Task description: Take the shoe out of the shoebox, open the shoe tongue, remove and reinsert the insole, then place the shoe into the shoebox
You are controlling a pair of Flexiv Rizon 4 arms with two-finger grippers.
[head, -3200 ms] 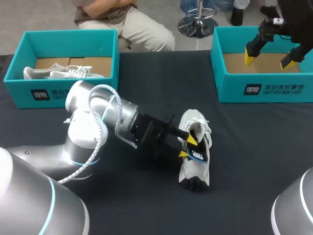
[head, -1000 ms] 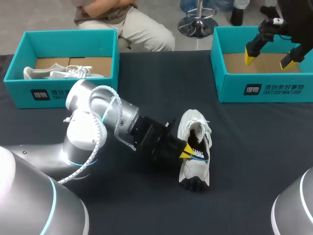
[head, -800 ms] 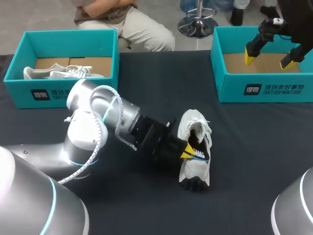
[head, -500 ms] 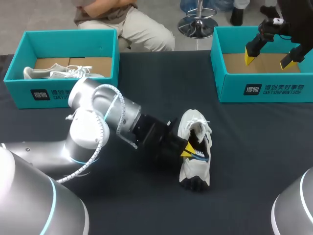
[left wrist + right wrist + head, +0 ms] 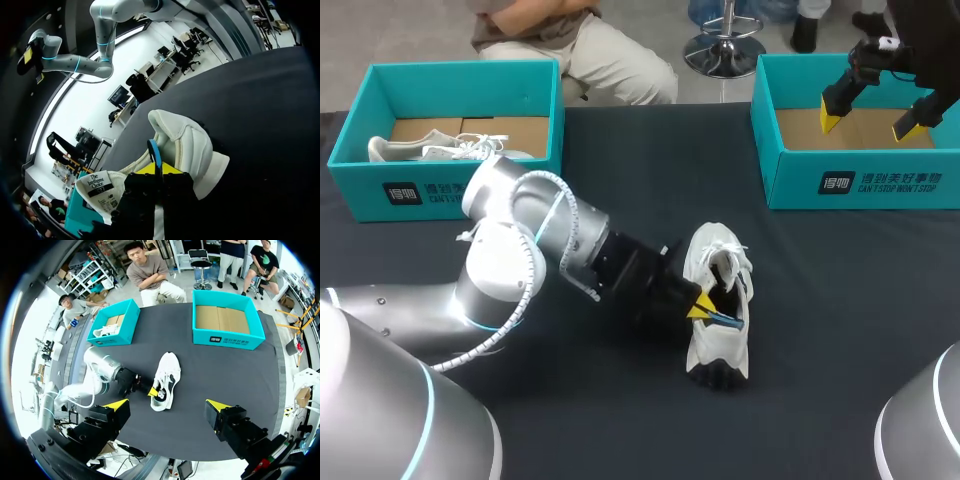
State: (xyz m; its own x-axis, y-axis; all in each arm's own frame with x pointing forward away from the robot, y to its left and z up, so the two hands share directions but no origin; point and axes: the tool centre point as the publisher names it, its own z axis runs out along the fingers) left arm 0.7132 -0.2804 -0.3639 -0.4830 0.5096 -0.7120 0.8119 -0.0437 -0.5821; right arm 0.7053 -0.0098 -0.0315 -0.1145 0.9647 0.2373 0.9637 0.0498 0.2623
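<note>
At mid-table point(image 5: 840, 300), the left gripper point(image 5: 701, 304) has its yellow tips drawn together at the mouth of the white shoe point(image 5: 708, 345). In the frame 3.2 s back the two tips stand apart there, one above the other. The insole point(image 5: 724, 318), dark with a blue edge, shows less than before: only a narrow strip at the opening, where earlier a broad patterned face leans out of the shoe. The left arm point(image 5: 520, 240) has its elbow a little farther toward the back of the table than in the earlier frames. The shoe itself is unmoved, lying on the dark cloth between the two boxes and touching neither. In the left wrist view the thin blue edge of the insole point(image 5: 154, 156) runs up between the yellow pads point(image 5: 172, 168), both pressed against it, so this gripper is clamped on the insole, with the white upper of the shoe point(image 5: 187, 145) just ahead. The right gripper point(image 5: 870, 122) is unchanged across all frames: it hangs over the right shoebox point(image 5: 860, 180) with fingers spread wide and nothing in them. That teal box shows its brown cardboard floor. The left shoebox point(image 5: 460, 190), also teal, stands at the far left of the table, well apart from the arm's tool. A second white shoe point(image 5: 440, 150) lies inside it on cardboard, laces toward the box's middle.
</note>
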